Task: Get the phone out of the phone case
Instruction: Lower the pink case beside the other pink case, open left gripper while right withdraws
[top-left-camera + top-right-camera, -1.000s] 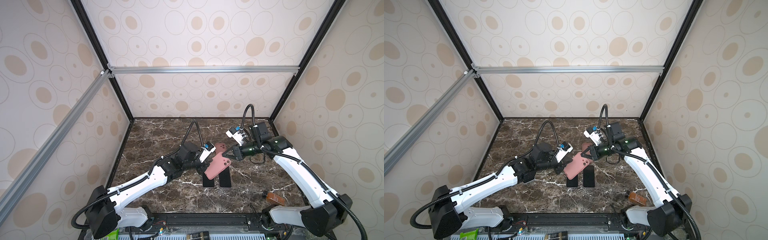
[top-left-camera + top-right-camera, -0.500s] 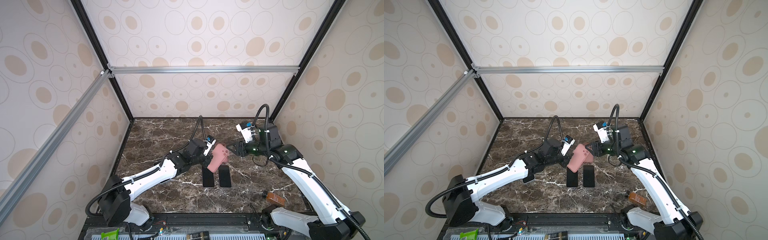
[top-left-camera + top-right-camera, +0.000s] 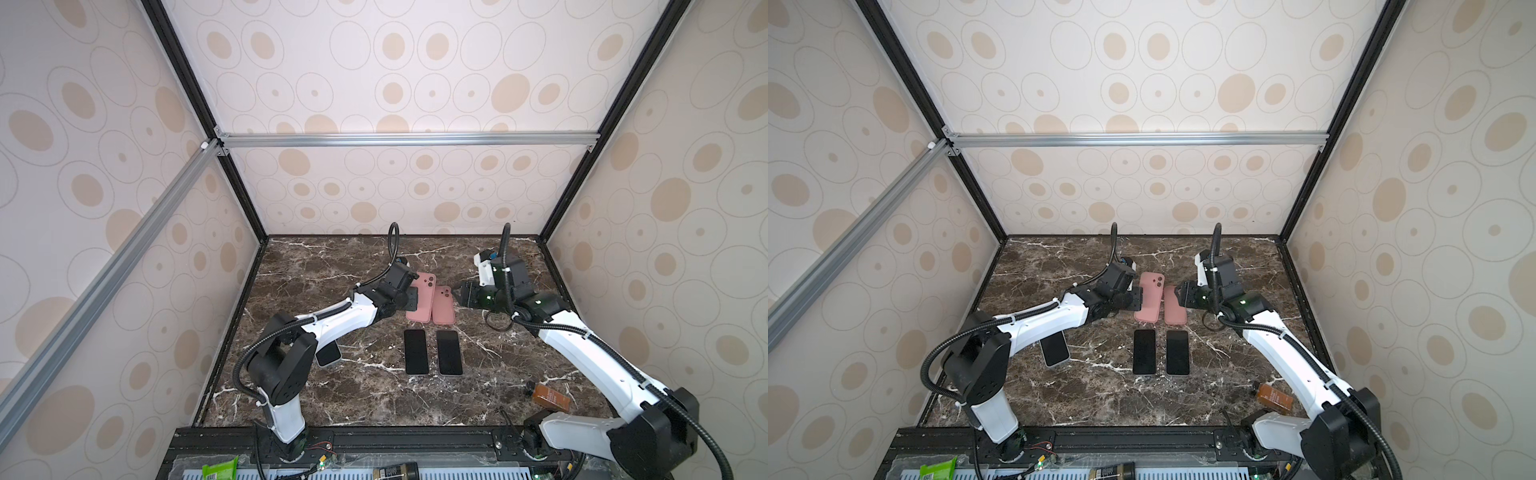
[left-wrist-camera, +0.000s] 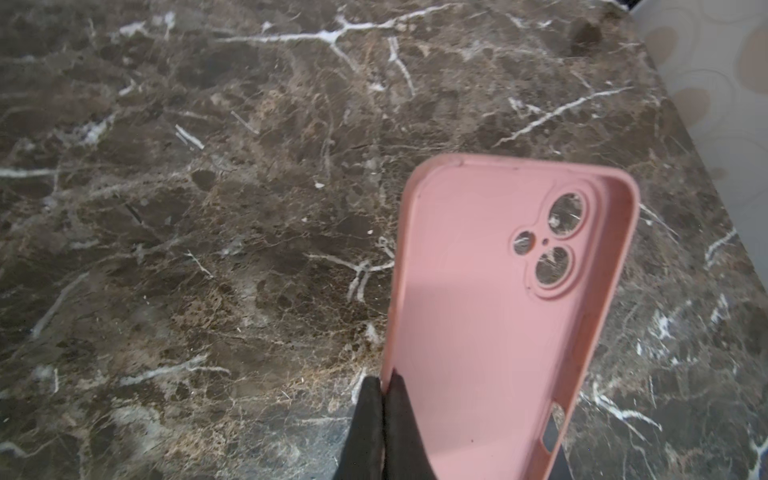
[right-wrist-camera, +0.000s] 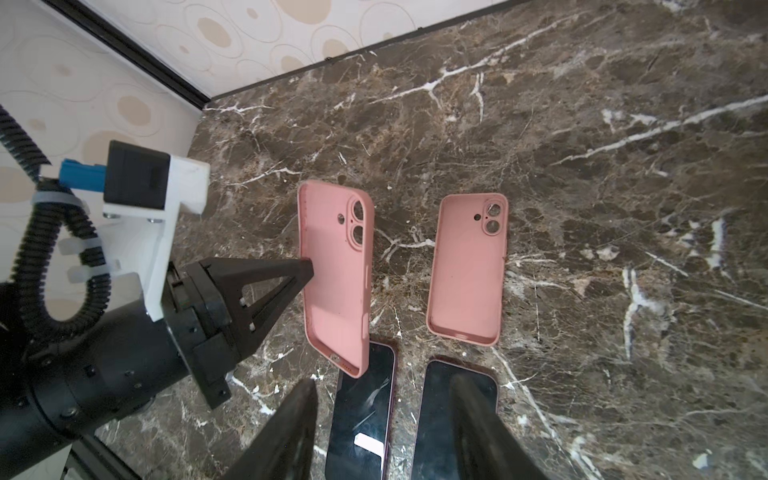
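Two empty pink cases sit mid-frame, left case (image 3: 422,301) and right case (image 3: 444,307), with three bare phones (image 3: 416,352) below. The left gripper (image 4: 384,380) pinches the left case's edge; the right gripper (image 5: 382,384) is half open and empty.

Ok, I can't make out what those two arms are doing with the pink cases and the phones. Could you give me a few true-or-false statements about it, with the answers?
1. The left gripper pinches the edge of a pink case. True.
2. That pink case has a phone inside. False: it is empty, and the table shows through its camera holes.
3. The right gripper holds the second pink case. False: its jaws are open and hold nothing, and that case lies on the table.
4. Two dark phones lie side by side, screens up. True.
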Controlling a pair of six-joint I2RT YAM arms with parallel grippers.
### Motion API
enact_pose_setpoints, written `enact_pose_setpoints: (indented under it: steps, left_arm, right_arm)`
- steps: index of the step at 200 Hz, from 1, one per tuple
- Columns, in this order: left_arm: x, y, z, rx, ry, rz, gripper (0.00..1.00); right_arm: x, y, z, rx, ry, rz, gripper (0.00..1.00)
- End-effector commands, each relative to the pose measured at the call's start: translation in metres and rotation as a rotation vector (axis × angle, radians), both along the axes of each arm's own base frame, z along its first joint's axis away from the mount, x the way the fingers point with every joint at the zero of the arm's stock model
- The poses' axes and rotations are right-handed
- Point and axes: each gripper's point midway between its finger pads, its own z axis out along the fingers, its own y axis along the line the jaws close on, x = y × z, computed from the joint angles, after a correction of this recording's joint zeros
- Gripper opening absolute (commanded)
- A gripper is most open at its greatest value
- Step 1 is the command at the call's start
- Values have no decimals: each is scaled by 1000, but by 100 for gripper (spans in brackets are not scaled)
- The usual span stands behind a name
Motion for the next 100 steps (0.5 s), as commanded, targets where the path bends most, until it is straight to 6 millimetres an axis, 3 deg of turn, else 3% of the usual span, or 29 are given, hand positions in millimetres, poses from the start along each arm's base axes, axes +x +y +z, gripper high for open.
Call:
enact_pose_setpoints:
  steps: [1,47,100]
  left_arm:
    - [11,7,-8,-25,76,113,0]
    - [23,11,-32,3,141,159,0]
    - [33,10,-46,31,195,176,0]
  right_arm:
    - [11,4,-16,-12,19,-72,55]
    - [26,21,-47,-61,72,-59,55]
    - [37,33,-78,-73,151,-44,55]
